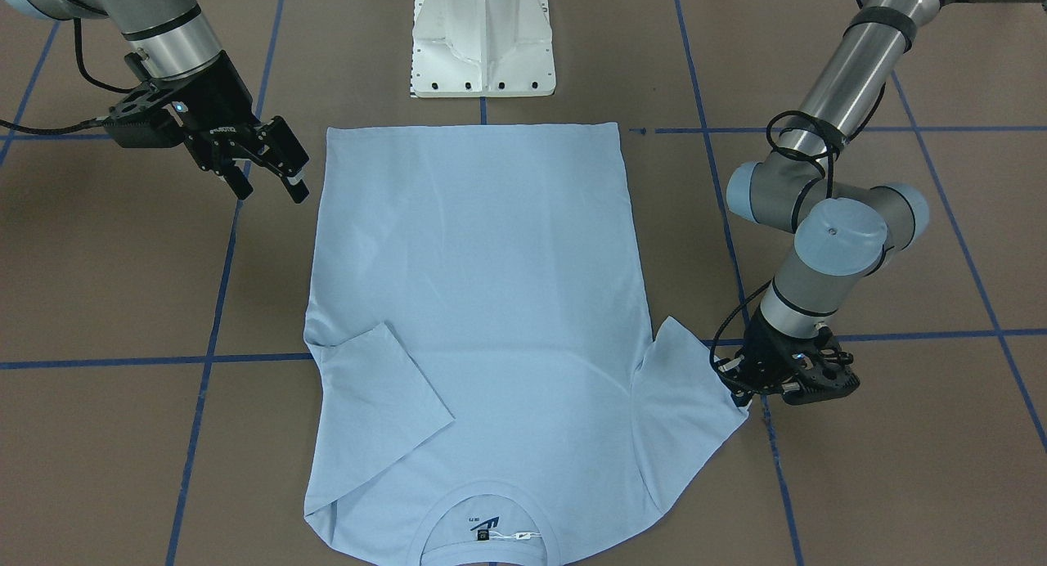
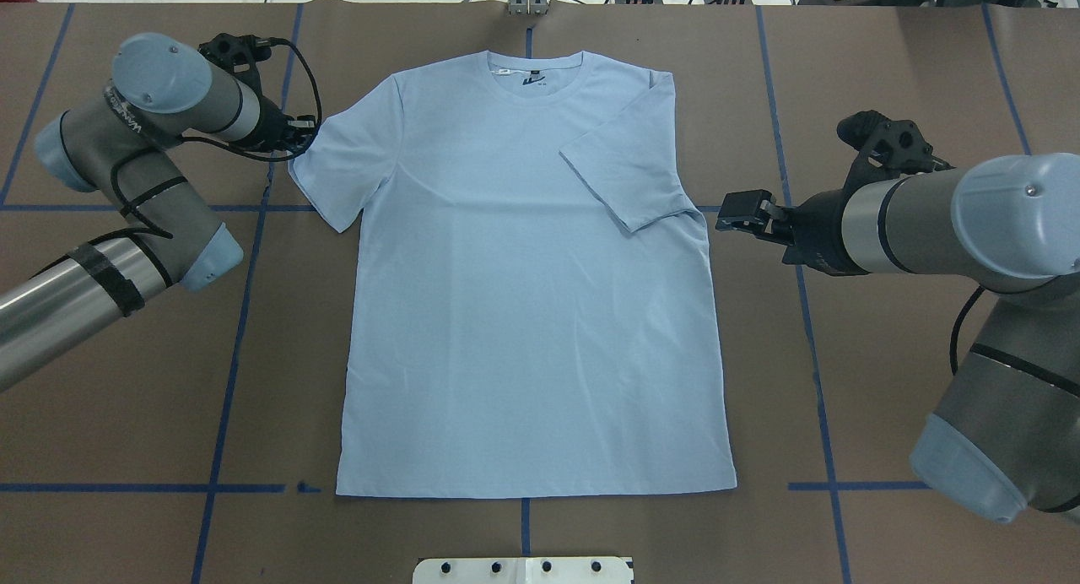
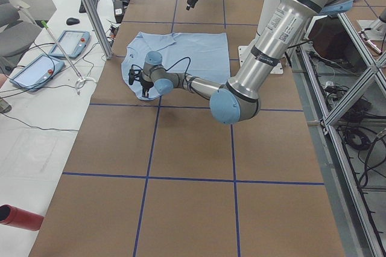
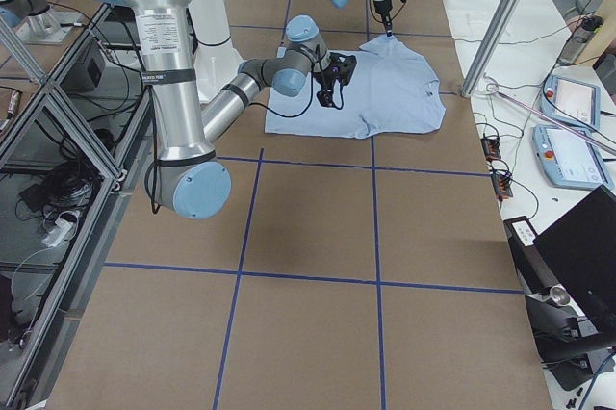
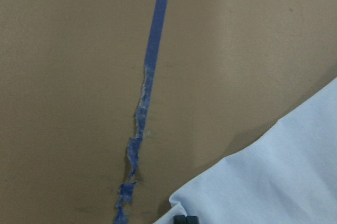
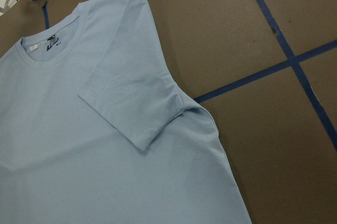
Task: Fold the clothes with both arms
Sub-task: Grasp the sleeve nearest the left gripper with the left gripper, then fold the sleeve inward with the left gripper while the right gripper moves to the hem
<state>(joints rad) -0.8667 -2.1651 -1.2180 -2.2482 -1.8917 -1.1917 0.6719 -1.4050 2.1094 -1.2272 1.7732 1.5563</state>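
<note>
The light blue t-shirt (image 2: 523, 314) lies flat on the brown table, collar away from the robot. One sleeve (image 2: 629, 175) is folded in over the body; the other sleeve (image 2: 337, 170) lies spread out. My left gripper (image 2: 302, 137) sits low at that spread sleeve's outer edge (image 1: 728, 394). In the left wrist view its fingertips (image 5: 184, 219) are together on the cloth corner (image 5: 284, 182). My right gripper (image 1: 272, 191) hangs open above bare table beside the shirt's side (image 2: 709, 255), holding nothing. The right wrist view looks down on the folded sleeve (image 6: 131, 103).
The white pedestal base (image 1: 483, 38) stands just past the shirt's hem. Blue tape lines (image 2: 245, 314) cross the brown table. An aluminium post (image 3: 90, 9) and teach pendants (image 3: 36, 70) stand on the operators' side beyond the collar.
</note>
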